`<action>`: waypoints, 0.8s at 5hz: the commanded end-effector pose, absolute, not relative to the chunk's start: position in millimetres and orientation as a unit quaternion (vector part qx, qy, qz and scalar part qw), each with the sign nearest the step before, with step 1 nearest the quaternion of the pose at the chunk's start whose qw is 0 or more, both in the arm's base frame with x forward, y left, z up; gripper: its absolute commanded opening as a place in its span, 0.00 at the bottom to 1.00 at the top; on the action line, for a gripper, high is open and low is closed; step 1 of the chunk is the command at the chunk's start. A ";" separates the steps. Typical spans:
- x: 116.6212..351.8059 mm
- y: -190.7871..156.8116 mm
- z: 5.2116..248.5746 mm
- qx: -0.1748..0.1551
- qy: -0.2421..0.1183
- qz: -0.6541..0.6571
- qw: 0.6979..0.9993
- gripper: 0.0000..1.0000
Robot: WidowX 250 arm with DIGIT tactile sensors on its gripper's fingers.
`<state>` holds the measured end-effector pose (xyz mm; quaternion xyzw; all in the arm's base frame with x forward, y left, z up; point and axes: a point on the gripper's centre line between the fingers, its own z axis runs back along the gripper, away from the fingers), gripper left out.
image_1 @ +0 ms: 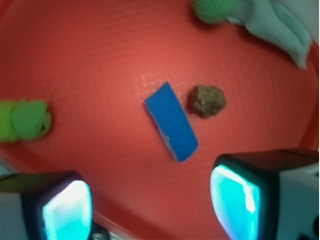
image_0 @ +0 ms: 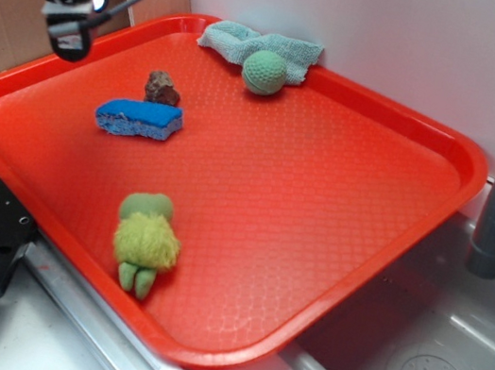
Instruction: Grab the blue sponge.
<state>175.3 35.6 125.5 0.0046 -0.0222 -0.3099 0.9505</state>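
- High above the tray's left rear edge hangs the gripper (image_0: 65,38), well clear of everything; in the wrist view its two fingers (image_1: 67,212) stand wide apart with only bare tray between them, so it is released and holding nothing, which suits an approach not yet begun
- Red tray (image_0: 320,207) carries all the things, spread loosely
- Blue sponge (image_0: 139,118) lies flat in the left part of the tray, nearer the rear left edge than the front, bright top up and open to a grasp from above; the wrist view shows it slanted across the line between the fingers, so a turn of the wrist will probably be needed
- Brown lump (image_0: 162,88) sits just behind the sponge, close but apart, and could be nudged on descent
- Green plush toy (image_0: 145,242) rests near the front edge, well apart
- Green knitted ball (image_0: 265,71) leans on the pale teal cloth (image_0: 244,43) at the rear edge
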 end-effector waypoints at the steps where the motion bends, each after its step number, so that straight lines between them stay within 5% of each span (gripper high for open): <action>1: 183.6 32.7 132.7 0.011 -0.036 -0.309 0.950 1.00; 2: 183.6 32.7 132.7 0.011 -0.036 -0.309 0.950 1.00; 3: 192.6 43.5 116.0 0.048 -0.070 -0.362 0.928 1.00; 4: 193.9 52.6 95.8 0.054 -0.054 -0.393 0.916 1.00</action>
